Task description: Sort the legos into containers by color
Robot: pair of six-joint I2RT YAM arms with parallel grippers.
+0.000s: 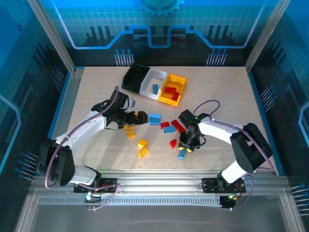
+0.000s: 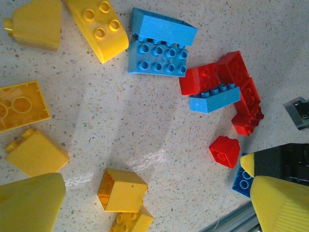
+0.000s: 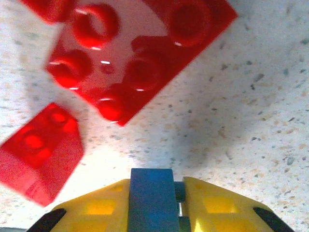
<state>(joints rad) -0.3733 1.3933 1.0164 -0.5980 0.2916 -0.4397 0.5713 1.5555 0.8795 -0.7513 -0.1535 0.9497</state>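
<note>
Your right gripper (image 1: 184,151) is clenched on one small blue brick (image 3: 151,186). It pinches the brick between both yellow fingers (image 3: 99,208), low over the table (image 1: 217,92) near the front edge. Your left gripper (image 1: 143,117) is spread wide with nothing between its fingers, and it hangs over the loose pile left of the middle.

You have three bins joined in a row at the far side: the black bin (image 1: 133,77), the white bin (image 1: 153,79) and the yellow-orange bin (image 1: 181,79). The white bin holds one blue piece (image 1: 155,88). The yellow-orange bin holds red pieces (image 1: 171,92), which you cannot count exactly from above. The inside of the black bin is too dark to read.

In the left wrist view you can count six yellow-orange bricks (image 2: 36,152) lying loose. Two are at the top, two at the left and two touching each other at the bottom. A large blue studded brick (image 2: 158,58) sits near the top, and you cannot tell whether the sloped blue part above it is separate. One narrow blue brick (image 2: 215,99) leans against a red cluster (image 2: 234,67) that is packed too tightly to count. One small red brick (image 2: 224,151) lies apart from the cluster, just beside the gripped one.

In the right wrist view, a wide red brick (image 3: 140,58) and a smaller red one lie just ahead of the fingers.
</note>
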